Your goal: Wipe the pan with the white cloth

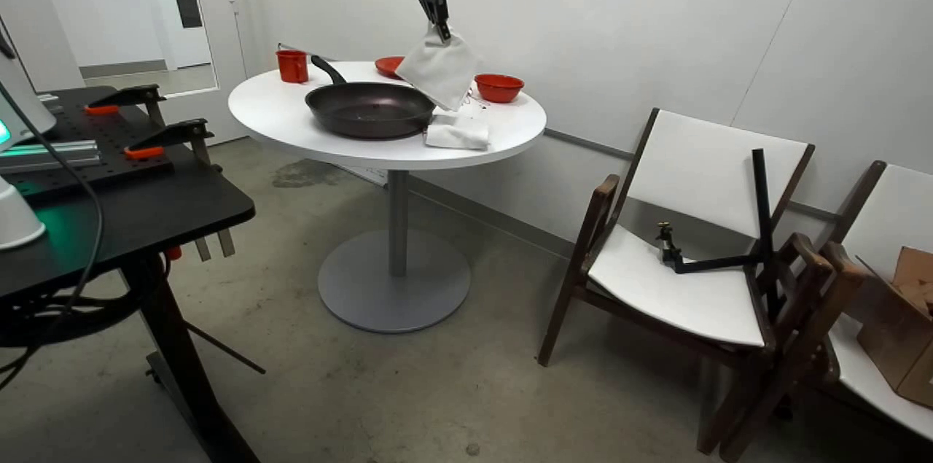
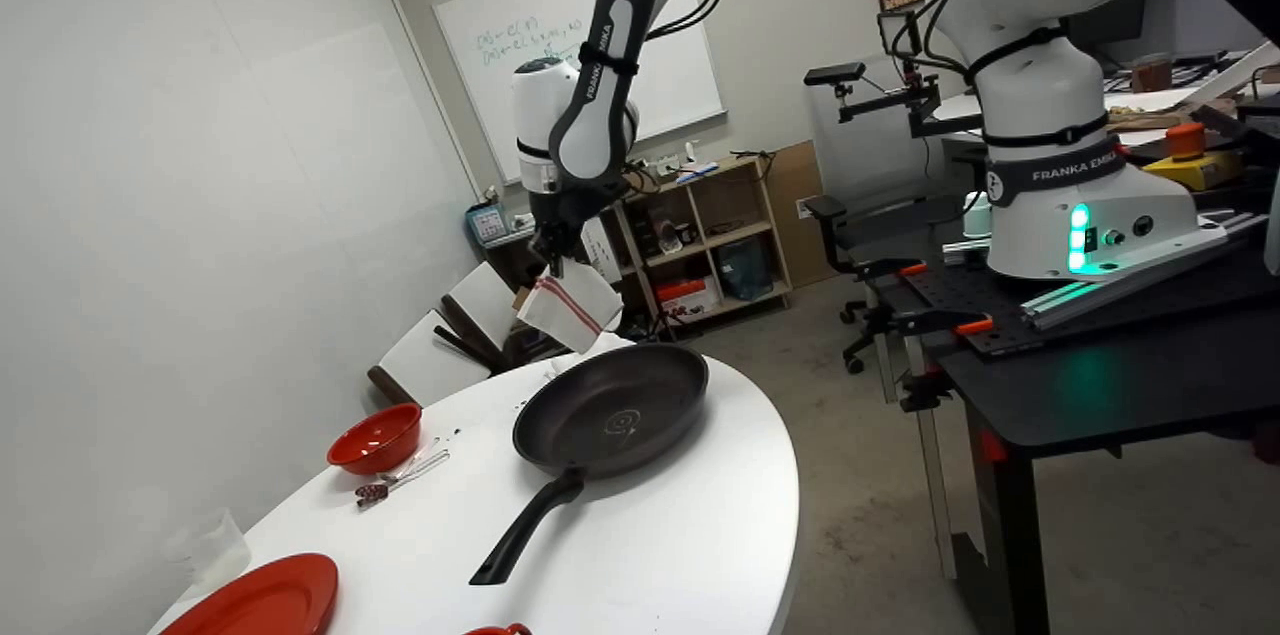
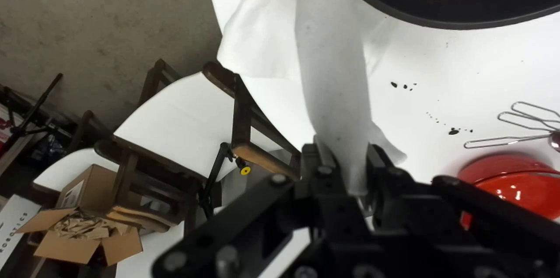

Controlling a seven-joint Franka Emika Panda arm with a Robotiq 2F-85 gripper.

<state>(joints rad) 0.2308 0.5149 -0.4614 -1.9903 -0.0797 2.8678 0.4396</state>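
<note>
Holding white cloth pinched between tightly closed jaws above round white bench, with black pan on it, lower than jaws and off to one side, dark specks also below, white-backed chairs close together on gray floor.

The pan was black, round and shallow. It sat upright and flat on the worktop, its long handle projecting outward from the rim; a pale ring-like mark showed near the centre of its inner base. The cloth was white, with red stripes on one face. It hung in loose folds from the pincer, gripped at its top, beside the pan. Contact could not be determined.
</note>
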